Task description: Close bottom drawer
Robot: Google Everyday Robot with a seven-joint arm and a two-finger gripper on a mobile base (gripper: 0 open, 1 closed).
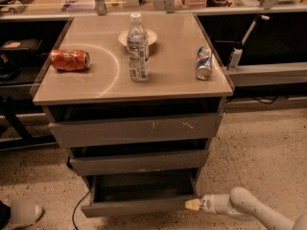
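The bottom drawer (139,206) of the grey cabinet is pulled out; its shallow empty box and plain grey front show at the lower middle. My gripper (194,204) comes in from the lower right on a white arm. Its pale tip rests against the right end of the drawer's front. The two drawers above, the middle one (139,162) and the top one (136,130) with white scratches, stand slightly out.
On the cabinet top (163,85) stand a water bottle (138,48), a white plate (149,35) behind it, an orange can (70,60) lying at left and a blue-silver can (204,63) upright at right. A cable (76,210) trails on the floor at left. Dark shelving flanks both sides.
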